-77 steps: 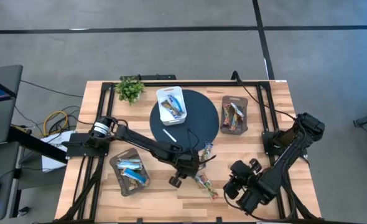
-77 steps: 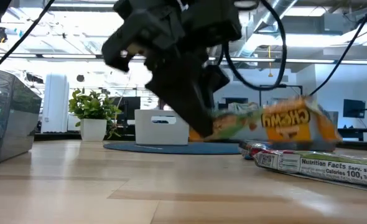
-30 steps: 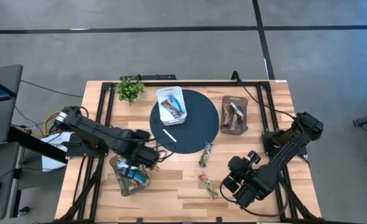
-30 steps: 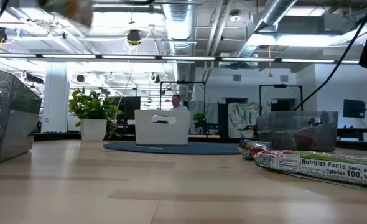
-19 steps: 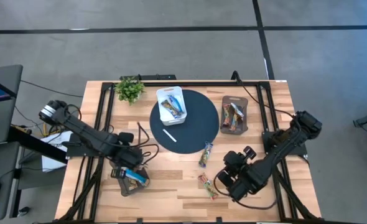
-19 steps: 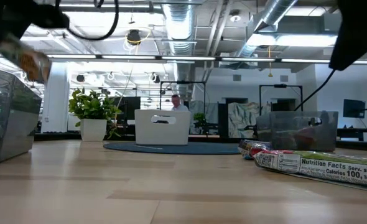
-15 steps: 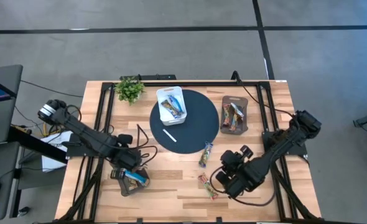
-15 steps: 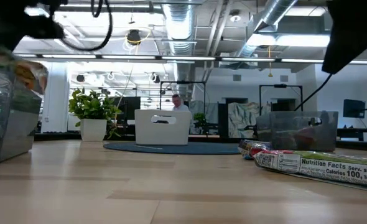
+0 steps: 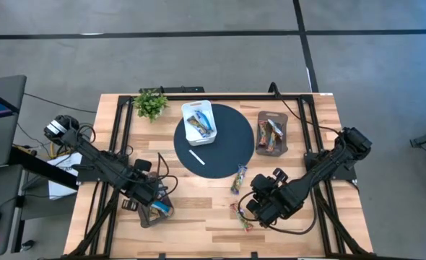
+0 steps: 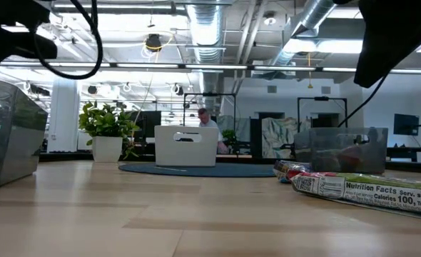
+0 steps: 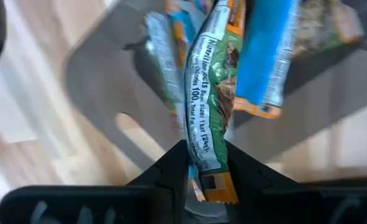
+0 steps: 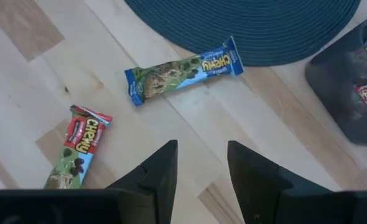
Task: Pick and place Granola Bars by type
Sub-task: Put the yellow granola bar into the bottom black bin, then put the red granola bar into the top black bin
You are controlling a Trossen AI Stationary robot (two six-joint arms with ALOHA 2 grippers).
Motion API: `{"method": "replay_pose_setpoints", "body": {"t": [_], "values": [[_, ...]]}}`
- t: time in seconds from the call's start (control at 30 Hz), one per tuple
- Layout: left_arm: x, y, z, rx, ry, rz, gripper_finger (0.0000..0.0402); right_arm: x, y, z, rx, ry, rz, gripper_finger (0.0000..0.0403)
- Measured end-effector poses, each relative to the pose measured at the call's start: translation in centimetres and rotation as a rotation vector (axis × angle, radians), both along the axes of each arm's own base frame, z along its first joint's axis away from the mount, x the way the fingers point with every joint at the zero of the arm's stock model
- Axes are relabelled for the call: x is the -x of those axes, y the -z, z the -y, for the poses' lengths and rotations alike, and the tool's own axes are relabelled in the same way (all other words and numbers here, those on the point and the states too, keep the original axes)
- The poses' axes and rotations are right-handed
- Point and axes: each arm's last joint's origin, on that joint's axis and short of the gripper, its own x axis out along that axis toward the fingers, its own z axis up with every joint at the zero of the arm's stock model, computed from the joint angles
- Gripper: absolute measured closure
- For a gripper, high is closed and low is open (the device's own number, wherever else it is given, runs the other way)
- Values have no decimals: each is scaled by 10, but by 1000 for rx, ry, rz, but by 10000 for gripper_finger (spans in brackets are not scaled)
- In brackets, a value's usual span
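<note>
Dropping the bar [image 11: 209, 118] well means getting low over the left bin [image 9: 142, 215] first, so it lands flat with the others. Left jaws pinch that green bar by one end. Right jaws stand spread and empty above two bars [image 12: 182, 72] on the tabletop [image 9: 198, 217]

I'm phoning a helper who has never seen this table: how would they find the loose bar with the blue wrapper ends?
Start at the round dark mat in the table's middle. Just off its near edge, on the bare wood, lie two loose bars. Take the one nearer the mat, with blue ends; the other, beside the right gripper, has a red end.
</note>
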Motion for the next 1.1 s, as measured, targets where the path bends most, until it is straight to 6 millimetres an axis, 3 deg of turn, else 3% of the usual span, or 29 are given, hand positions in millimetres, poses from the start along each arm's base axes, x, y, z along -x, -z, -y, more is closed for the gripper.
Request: {"method": "replay_pose_setpoints", "body": {"t": [0.3,0.77,0.9,1.1], "values": [[-1,0,-2,-47,-11,29,323,-7,0,7,-14,33,17,269],[2,-1,0,11,-57,-35,252,-9,0,6,-21,28,30,269],[1,-11,3,66,-87,-57,251,-16,-1,1,-56,-33,83,269],[-12,-36,9,97,-72,82,251,-31,-4,-7,-164,-156,161,269]]}}
